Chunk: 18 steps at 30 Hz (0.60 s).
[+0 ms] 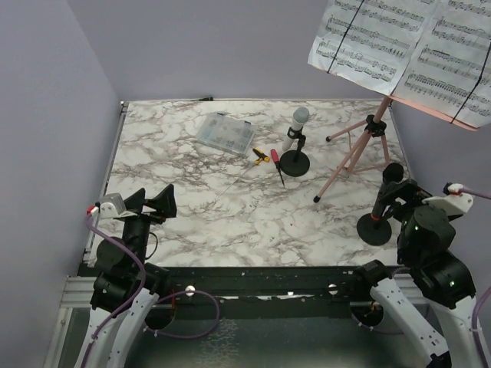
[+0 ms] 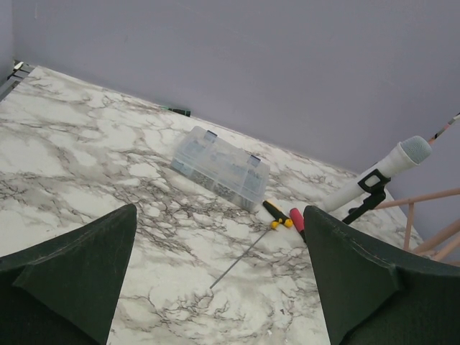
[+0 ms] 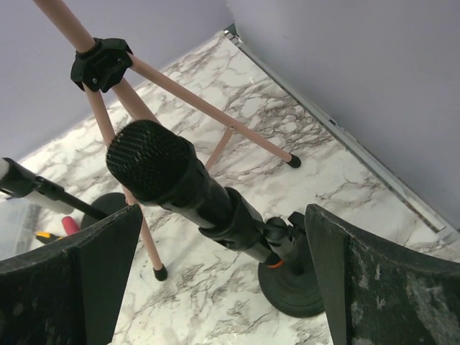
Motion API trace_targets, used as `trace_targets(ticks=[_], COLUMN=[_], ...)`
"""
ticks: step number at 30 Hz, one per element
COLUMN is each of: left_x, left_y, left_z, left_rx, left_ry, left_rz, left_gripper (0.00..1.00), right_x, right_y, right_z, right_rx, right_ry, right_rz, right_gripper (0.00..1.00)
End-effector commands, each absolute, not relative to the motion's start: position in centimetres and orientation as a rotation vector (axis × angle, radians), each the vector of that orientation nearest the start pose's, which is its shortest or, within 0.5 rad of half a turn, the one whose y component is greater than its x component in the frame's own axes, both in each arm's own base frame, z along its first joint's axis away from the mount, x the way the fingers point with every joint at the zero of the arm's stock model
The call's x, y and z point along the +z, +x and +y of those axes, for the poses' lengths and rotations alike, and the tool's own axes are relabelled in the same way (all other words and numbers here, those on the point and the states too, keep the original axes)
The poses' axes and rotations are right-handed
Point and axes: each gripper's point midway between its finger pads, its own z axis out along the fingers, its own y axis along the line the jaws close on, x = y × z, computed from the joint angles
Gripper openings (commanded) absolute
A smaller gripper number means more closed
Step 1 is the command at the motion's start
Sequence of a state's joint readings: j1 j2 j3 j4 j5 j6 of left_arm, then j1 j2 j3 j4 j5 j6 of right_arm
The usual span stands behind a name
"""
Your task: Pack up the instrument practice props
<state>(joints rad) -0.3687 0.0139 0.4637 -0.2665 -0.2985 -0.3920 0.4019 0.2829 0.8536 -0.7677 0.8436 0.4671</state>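
Note:
A grey-headed white microphone (image 1: 294, 128) stands in a black round-based holder (image 1: 294, 162) at mid table; it also shows in the left wrist view (image 2: 381, 172). A black microphone (image 3: 180, 183) sits tilted in its round-based holder (image 3: 291, 287) at the right (image 1: 375, 228). The pink tripod (image 1: 354, 153) carries white sheet-music pages (image 1: 406, 46) at the back right. My right gripper (image 3: 223, 287) is open, its jaws still short of the black microphone. My left gripper (image 2: 219, 287) is open and empty over the near left of the table.
A clear plastic compartment box (image 1: 225, 133) lies at the back middle. Yellow-handled (image 1: 261, 156) and red-handled (image 1: 275, 159) screwdrivers lie beside the grey microphone's holder. Tripod legs (image 3: 144, 237) spread close to the black microphone. Walls close the left, back and right sides.

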Motion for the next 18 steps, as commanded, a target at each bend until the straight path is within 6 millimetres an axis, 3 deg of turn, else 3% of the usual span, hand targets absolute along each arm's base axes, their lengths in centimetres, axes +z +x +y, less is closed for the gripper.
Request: trace_targets(ticks=[1,12,18], left_x=[29.1,29.2,29.3], left_y=[19.7,19.6,19.6], left_z=[-4.2,-4.2,-4.2], left_rx=[-0.441,-0.441,-0.440], left_ry=[-0.232,-0.229,-0.224], left_rz=[1.366,1.360,1.358], left_gripper=[0.99,0.99,0.99], right_x=[29.7,30.2,28.9], right_y=[18.1,20.8,22.7], right_z=[-5.7,-4.4,-3.8], right_rx=[-0.241,-0.381,-0.468], right_ry=[0.594,0.344,0.246], right_rz=[1.697,1.829,1.895], right_gripper=[1.00,0.99,0.89])
